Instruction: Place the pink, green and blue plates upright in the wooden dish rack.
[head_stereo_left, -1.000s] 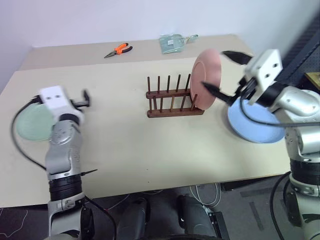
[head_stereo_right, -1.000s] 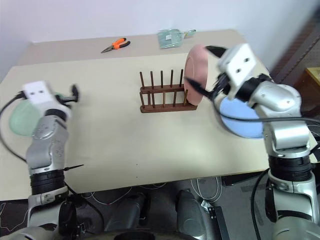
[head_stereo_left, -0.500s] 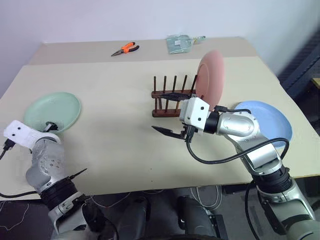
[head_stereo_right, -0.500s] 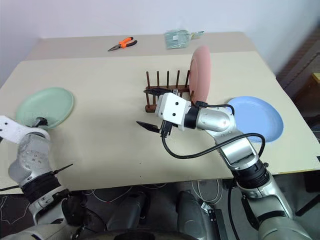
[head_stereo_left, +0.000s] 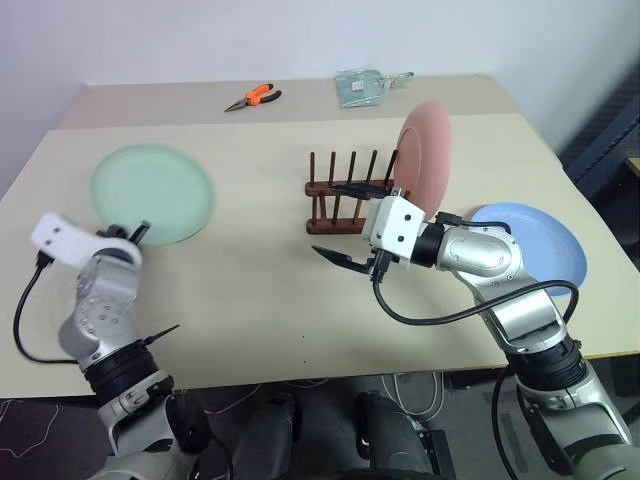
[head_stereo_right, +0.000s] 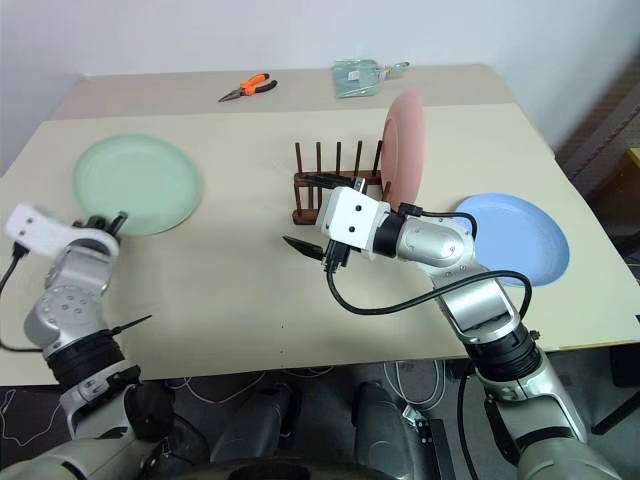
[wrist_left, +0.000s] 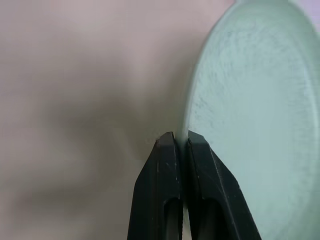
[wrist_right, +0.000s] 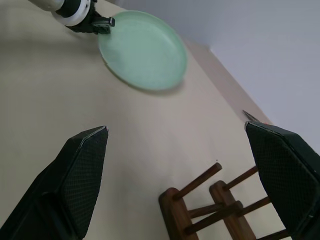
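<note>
From the left eye view, we are pinching the near rim of the round, pale mint green plastic plate (head_stereo_left: 152, 193) with our left end effector (head_stereo_left: 133, 234), its fingers closed on it at the left of the beige tabletop (head_stereo_left: 250, 290). Our right end effector (head_stereo_left: 345, 225) is hovering wide open and empty just in front of the small dark brown wooden dish rack (head_stereo_left: 345, 205). The pale pink plastic plate (head_stereo_left: 425, 160) is standing upright at the rack's right end, and the light blue plastic plate (head_stereo_left: 545, 245) is lying flat to the right.

From the left wrist view, we are pressing the two black fingers (wrist_left: 160, 190) together on the green plate's edge.

From the right wrist view, we are spreading both fingers (wrist_right: 75, 185) far apart above the tabletop, with the rack's pegs near them and the green plate beyond.
</note>
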